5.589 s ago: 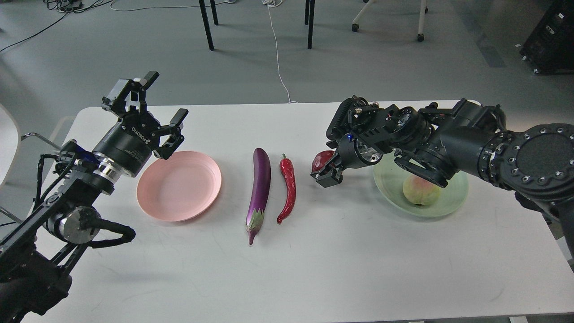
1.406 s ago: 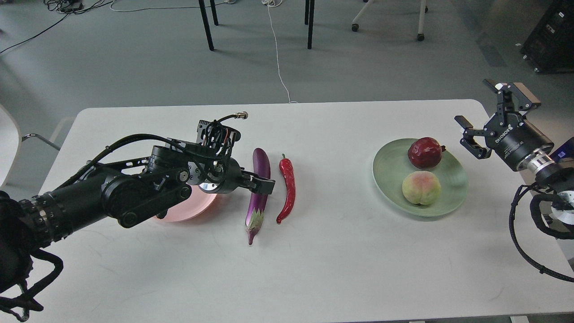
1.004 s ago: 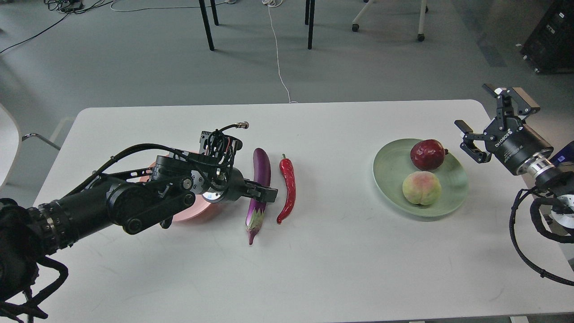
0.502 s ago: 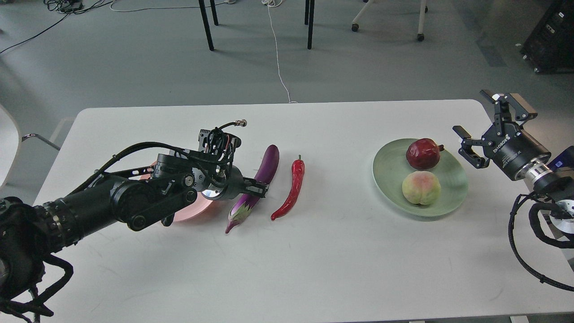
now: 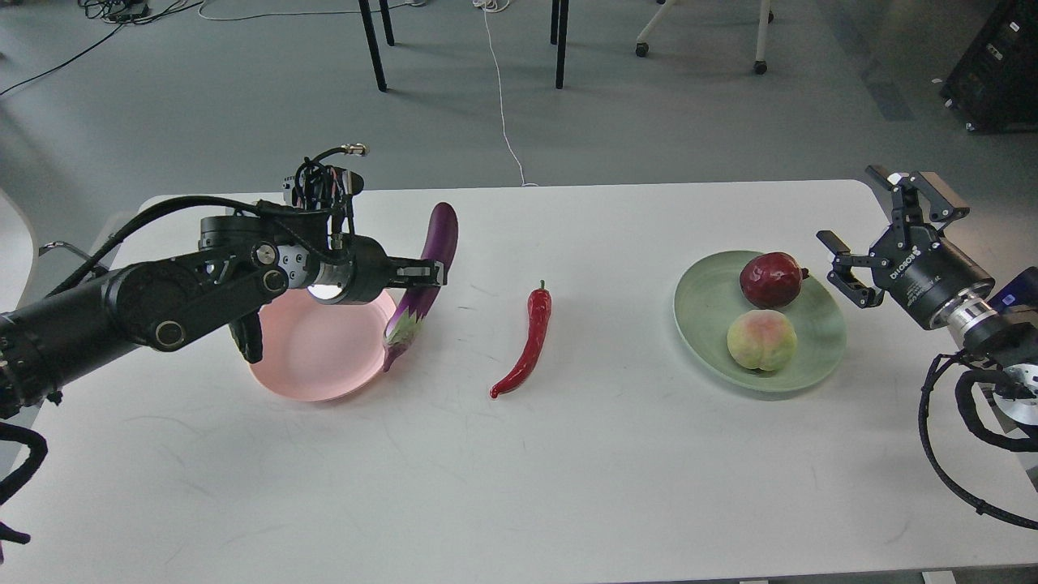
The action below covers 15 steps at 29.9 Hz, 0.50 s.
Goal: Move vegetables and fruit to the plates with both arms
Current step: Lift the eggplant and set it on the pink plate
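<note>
My left gripper [image 5: 428,276] is shut on the purple eggplant [image 5: 423,276] and holds it lifted and tilted, stem end down, over the right rim of the pink plate [image 5: 312,350]. The red chili pepper [image 5: 527,340] lies on the table between the plates. The dark red pomegranate [image 5: 769,279] and the peach [image 5: 761,341] sit in the green plate [image 5: 705,316]. My right gripper [image 5: 866,217] is open and empty, raised beside the right edge of the green plate.
The white table [image 5: 568,470] has bare surface in front of the plates. Chair and table legs [image 5: 373,45] and cables [image 5: 503,97] stand on the grey floor beyond the far edge. A black case [image 5: 993,69] is at the far right.
My left gripper closed on the eggplant, lifted it and carried it left to the pink plate's rim. The chili was nudged and rotated slightly. The right arm rose and pulled back to the right edge of the green plate.
</note>
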Tool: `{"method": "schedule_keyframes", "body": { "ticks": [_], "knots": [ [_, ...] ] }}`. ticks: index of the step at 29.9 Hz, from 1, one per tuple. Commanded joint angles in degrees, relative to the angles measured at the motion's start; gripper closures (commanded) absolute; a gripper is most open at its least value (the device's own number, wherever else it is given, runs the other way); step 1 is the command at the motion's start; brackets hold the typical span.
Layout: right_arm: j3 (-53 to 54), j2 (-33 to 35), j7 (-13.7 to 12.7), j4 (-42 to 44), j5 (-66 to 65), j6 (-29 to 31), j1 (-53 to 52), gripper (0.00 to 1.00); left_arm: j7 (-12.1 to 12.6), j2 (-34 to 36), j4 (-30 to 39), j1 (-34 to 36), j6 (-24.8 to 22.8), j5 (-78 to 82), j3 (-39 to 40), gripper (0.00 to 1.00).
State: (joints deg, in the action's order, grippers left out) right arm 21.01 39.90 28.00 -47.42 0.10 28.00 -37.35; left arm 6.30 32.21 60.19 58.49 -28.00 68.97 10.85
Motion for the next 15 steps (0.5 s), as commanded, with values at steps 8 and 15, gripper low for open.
{"method": "schedule_keyframes", "body": {
  "ticks": [8, 15],
  "knots": [
    [-0.1, -0.3, 0.0, 0.2, -0.2, 0.0, 0.0, 0.02, -1.2, 11.2, 3.4, -5.5, 0.0, 0.2, -1.8, 0.6],
    [-0.1, -0.1, 0.0, 0.2, -0.2, 0.0, 0.1, 0.02, -1.2, 11.5, 4.0, -6.4, 0.0, -0.1, -1.5, 0.43]
  ]
}}
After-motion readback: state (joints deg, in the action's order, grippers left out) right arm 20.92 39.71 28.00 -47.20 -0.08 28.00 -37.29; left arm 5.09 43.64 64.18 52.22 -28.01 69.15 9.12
